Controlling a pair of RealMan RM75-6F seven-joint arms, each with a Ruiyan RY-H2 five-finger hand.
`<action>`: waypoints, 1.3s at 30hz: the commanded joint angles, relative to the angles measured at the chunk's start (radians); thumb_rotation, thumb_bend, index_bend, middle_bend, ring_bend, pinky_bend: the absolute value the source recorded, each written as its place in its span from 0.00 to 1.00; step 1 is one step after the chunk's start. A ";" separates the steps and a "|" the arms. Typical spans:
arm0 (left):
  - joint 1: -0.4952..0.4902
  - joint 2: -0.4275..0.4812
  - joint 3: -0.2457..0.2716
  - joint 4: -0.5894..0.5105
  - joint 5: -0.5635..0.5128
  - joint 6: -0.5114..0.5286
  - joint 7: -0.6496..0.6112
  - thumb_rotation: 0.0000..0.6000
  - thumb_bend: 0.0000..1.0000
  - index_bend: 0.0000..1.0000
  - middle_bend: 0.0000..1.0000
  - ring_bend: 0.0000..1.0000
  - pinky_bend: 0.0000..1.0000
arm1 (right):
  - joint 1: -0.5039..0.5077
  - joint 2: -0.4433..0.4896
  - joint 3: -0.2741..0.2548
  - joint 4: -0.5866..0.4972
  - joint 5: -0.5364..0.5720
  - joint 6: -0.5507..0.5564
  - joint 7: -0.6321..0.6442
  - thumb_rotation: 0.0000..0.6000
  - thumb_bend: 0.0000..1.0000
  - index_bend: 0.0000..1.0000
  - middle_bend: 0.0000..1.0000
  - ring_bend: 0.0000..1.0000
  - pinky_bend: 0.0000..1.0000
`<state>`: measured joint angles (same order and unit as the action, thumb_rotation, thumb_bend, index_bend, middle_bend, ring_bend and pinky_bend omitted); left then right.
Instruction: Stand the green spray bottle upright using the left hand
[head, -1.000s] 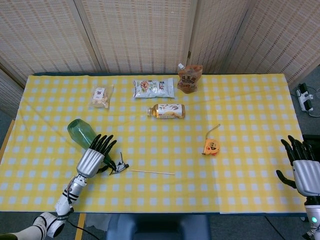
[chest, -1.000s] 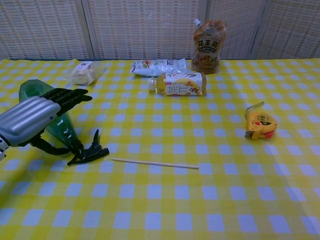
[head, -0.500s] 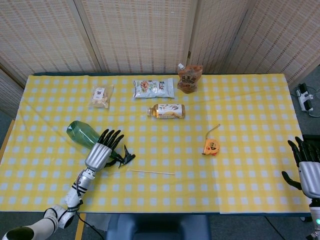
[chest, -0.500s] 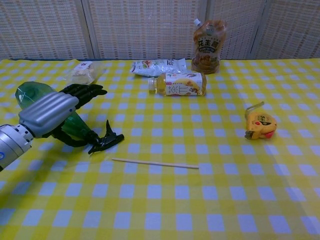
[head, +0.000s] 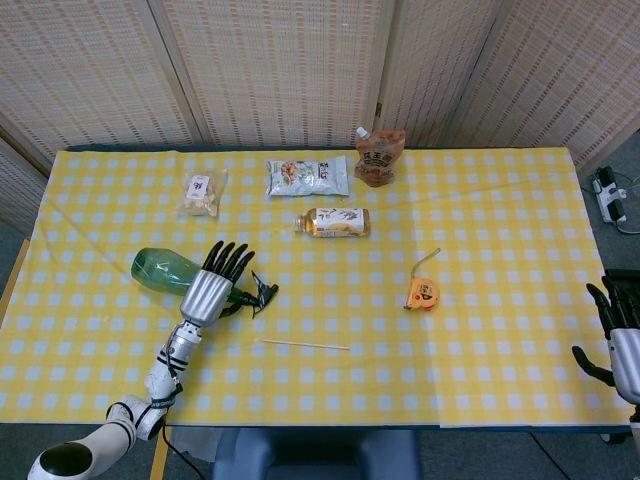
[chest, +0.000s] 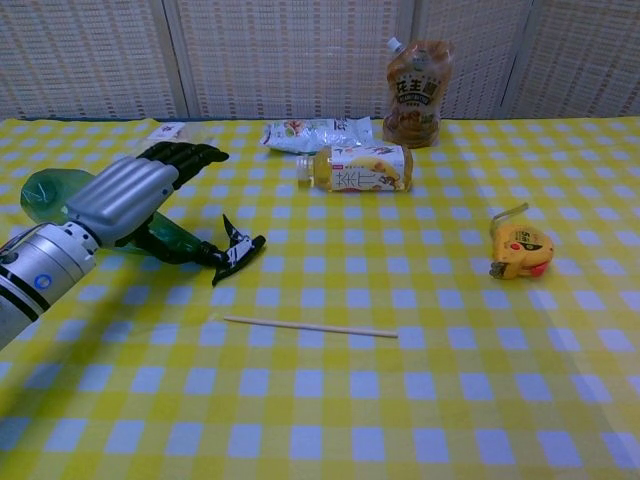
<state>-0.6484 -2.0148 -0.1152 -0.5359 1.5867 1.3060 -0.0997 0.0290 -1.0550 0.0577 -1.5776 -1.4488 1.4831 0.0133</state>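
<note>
The yellow checked tablecloth (head: 480, 330) covers the table. On its left part the green spray bottle (head: 163, 271) lies on its side, its rounded base toward the left edge and its black trigger head (chest: 236, 255) pointing toward the middle of the table. The left hand (head: 212, 287) lies over the bottle's neck end, fingers (chest: 185, 154) extended across it; whether it actually grips the bottle cannot be told. The right hand (head: 622, 340) hangs off the table's right edge, fingers apart, holding nothing. A thin wooden stick (chest: 310, 327) lies just in front of the trigger head.
</note>
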 joint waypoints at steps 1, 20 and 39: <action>0.020 0.038 0.019 -0.080 0.011 0.039 0.046 1.00 0.17 0.17 0.20 0.32 0.49 | -0.003 0.003 -0.006 -0.004 -0.014 0.007 0.003 1.00 0.31 0.00 0.00 0.00 0.00; 0.045 0.273 0.046 -0.613 -0.028 -0.037 0.366 1.00 0.17 0.38 1.00 1.00 1.00 | -0.013 0.017 -0.021 -0.015 -0.064 0.029 0.027 1.00 0.31 0.00 0.00 0.00 0.00; 0.017 0.311 -0.018 -0.665 -0.237 -0.224 0.562 1.00 0.33 0.36 1.00 1.00 1.00 | -0.002 0.016 -0.014 -0.017 -0.031 -0.012 0.008 1.00 0.31 0.00 0.00 0.00 0.00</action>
<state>-0.6271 -1.7051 -0.1287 -1.2041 1.3591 1.0930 0.4556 0.0260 -1.0384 0.0429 -1.5955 -1.4812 1.4733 0.0227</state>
